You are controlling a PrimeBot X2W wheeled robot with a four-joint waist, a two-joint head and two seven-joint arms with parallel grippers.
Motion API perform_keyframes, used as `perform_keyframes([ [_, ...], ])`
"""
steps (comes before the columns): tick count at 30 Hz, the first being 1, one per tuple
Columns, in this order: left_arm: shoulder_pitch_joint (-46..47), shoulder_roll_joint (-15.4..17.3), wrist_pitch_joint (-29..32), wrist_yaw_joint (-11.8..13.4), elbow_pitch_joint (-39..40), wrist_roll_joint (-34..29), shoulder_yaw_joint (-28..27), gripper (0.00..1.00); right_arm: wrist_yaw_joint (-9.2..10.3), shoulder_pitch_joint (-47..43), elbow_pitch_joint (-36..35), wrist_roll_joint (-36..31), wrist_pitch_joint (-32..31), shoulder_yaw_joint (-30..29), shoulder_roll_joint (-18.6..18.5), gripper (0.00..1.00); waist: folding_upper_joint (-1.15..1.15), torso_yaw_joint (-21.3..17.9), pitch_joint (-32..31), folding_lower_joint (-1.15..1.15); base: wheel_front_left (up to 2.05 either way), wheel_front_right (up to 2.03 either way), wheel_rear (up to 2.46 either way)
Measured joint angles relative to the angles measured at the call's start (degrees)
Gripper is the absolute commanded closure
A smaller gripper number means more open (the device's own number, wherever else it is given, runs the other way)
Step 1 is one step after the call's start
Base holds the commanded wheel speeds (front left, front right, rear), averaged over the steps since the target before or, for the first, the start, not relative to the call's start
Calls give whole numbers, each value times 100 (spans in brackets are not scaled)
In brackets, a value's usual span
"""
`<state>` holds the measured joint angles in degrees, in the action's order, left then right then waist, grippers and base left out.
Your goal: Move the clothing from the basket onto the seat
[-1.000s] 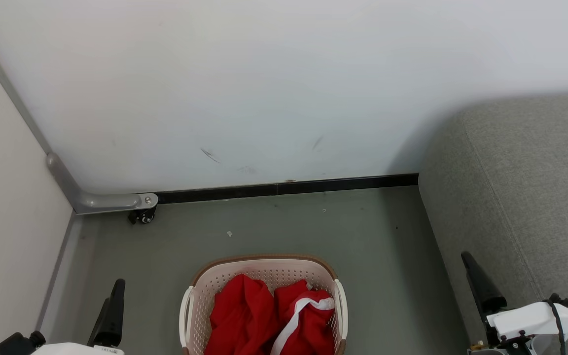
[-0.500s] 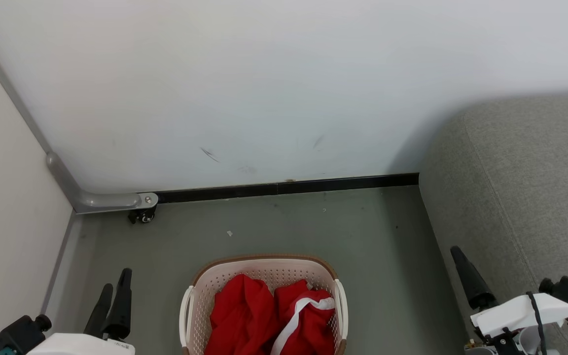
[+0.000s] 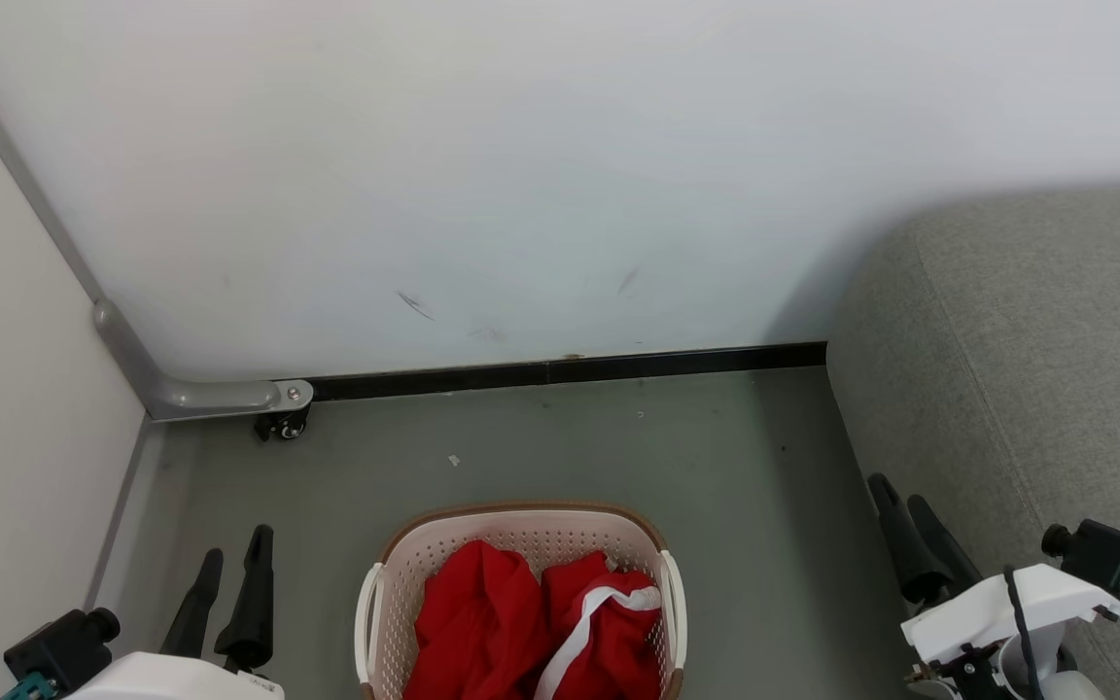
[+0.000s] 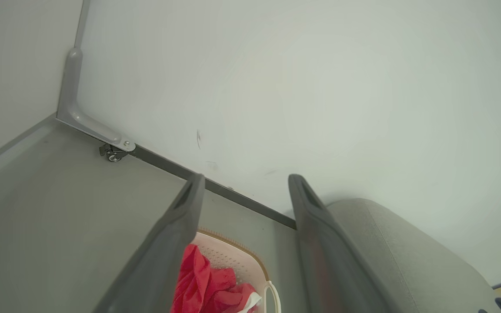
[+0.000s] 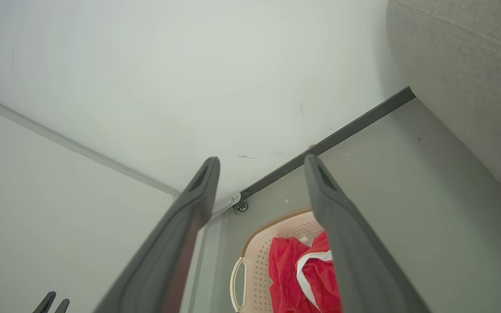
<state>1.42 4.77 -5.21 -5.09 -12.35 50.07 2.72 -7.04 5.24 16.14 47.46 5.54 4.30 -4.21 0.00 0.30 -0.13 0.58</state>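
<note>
The cream basket sits on the grey floor at the bottom middle of the head view. Inside it lies the red clothing, a plain piece on the left and a white-striped piece on the right. The grey seat rises at the right. My left gripper hovers open, left of the basket and empty. My right gripper hovers open between basket and seat. The left wrist view has the left gripper framing basket and clothing. The right wrist view has the clothing partly showing between the right gripper's fingers.
A white wall with a black baseboard closes the back. At the left stands a pale partition with a grey metal foot and a small caster. Grey floor lies between basket, wall and seat.
Both arms have shifted slightly inward toward the basket. Each gripper has turned so that both fingers show. Basket and clothing have not moved.
</note>
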Motion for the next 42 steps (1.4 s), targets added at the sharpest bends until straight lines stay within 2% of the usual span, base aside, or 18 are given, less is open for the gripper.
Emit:
perform_keyframes([
  [8, 0, -27, -146, 42, 63, -532, 20, 0, -1, 1, -63, -579, 112, 46, 14, 0, 0, 0, 32, -31, 0, 0, 0],
  [15, 0, -46, -252, 42, 105, -1011, 47, 0, -1, 6, -82, -1109, 220, 76, 18, 0, 0, 4, 49, -45, 0, 0, 0],
  [42, 1, -42, -704, 40, 219, -2829, 120, 0, -2, 120, -267, -3006, 637, 301, 42, 0, 0, 19, 37, -54, 0, 0, 0],
])
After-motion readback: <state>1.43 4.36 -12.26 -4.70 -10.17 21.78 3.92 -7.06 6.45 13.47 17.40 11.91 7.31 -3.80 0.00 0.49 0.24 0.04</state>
